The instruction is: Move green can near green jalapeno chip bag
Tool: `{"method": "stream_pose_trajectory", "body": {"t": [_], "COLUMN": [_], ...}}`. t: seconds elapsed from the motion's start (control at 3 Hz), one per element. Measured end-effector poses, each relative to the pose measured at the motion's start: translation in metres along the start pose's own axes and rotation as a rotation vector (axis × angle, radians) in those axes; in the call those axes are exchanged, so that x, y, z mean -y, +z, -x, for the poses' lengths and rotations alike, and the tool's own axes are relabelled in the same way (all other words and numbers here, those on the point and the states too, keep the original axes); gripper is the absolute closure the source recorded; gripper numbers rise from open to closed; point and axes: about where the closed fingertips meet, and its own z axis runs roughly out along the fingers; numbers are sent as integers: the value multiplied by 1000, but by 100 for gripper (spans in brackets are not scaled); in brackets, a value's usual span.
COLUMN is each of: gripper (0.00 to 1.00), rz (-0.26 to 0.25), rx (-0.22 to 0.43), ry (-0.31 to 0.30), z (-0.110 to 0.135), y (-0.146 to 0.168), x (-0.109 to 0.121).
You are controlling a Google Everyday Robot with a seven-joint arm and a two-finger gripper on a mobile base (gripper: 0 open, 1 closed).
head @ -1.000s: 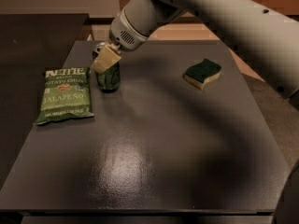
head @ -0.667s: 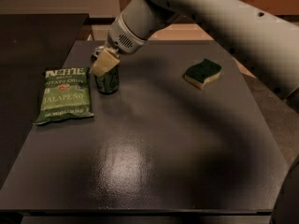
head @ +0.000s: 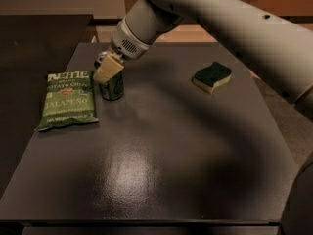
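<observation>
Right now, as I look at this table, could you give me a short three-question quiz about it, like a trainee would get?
1. True or false: the green can stands upright on the table, between the chip bag and the sponge.
2. Where is the gripper?
A. Over the sponge
B. At the top of the can
C. Resting on the chip bag
3. Which flavour word is printed on the chip bag?

Key: 1 true; 2 B; 3 JALAPENO.
</observation>
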Motion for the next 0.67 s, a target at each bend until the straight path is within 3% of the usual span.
{"method": "stream_pose_trajectory", "body": {"t": [0.33, 0.67], "gripper": [0, 0], "rz": [3, 3], "rx": [-1, -1], "ry": [-1, -2], "z": [0, 1], "y": [2, 2], "x": [-1, -1]}}
